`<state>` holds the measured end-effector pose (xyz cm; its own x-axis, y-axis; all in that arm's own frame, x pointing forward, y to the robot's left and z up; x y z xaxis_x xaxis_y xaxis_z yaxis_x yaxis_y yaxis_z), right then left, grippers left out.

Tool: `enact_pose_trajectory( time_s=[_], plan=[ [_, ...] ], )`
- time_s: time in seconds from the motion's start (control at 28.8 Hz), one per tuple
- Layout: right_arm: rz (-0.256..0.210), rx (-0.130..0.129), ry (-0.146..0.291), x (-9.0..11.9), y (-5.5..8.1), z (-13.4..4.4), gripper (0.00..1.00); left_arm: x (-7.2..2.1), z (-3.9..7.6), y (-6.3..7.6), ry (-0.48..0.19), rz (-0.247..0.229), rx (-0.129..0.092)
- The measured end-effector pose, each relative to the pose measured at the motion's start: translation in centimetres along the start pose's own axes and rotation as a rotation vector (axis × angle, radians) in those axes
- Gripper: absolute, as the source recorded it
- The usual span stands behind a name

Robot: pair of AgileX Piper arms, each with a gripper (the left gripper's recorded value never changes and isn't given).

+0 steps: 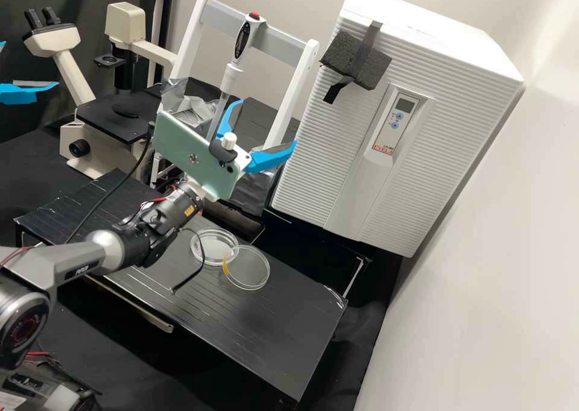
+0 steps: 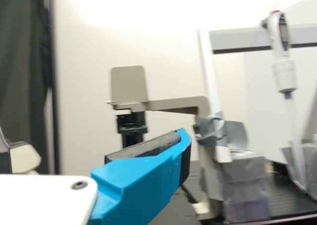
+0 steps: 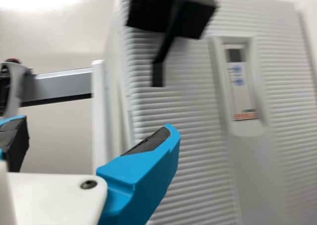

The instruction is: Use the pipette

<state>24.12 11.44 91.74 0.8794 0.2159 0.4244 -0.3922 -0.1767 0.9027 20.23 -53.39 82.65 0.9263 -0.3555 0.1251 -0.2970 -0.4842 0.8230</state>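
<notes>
1. We see the right gripper (image 1: 268,123) raised above the bench in front of the white rack (image 1: 283,40), with its two blue fingers (image 1: 272,155) spread wide.
2. The pipette (image 1: 242,38) hangs upright from the rack's grey crossbar, its red button on top, higher than the gripper.
3. Its pale shaft runs down just beside the finger on the microscope side. We cannot tell whether the two touch.
4. In the right wrist view the pipette sits at the frame's edge, right by that same finger. The other finger points toward the white ribbed cabinet (image 1: 398,116).
5. A black foam block (image 1: 356,61) is strapped near the cabinet's top edge.
6. The left gripper (image 2: 143,175) is off beside the microscope (image 1: 90,116), well apart from the pipette, and we cannot tell how it stands.
7. Below the right arm, two clear round dishes (image 1: 248,267) lie touching on the black ridged board (image 1: 241,332), with a small yellow piece (image 1: 225,267) where they meet.
</notes>
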Motion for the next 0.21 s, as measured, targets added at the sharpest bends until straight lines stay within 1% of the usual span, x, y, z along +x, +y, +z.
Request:
enact_pose_trajectory(
  time_s=[0.07, 0.14, 0.21],
  plan=[
    [0.019, -0.005, 0.0, -0.4, 0.2, 0.3, 1.0, -0.16, -0.2, -0.3, 0.021, 0.007, 0.006],
    [0.033, -0.01, 0.0, -0.7, 0.7, 0.3, 1.0, -0.28, -0.4, -0.7, 0.055, 0.005, 0.005],
    [0.06, 0.001, 0.015, -1.0, 1.3, 0.0, 1.0, -0.29, -0.5, -0.8, 0.066, -0.001, 0.007]
  ],
)
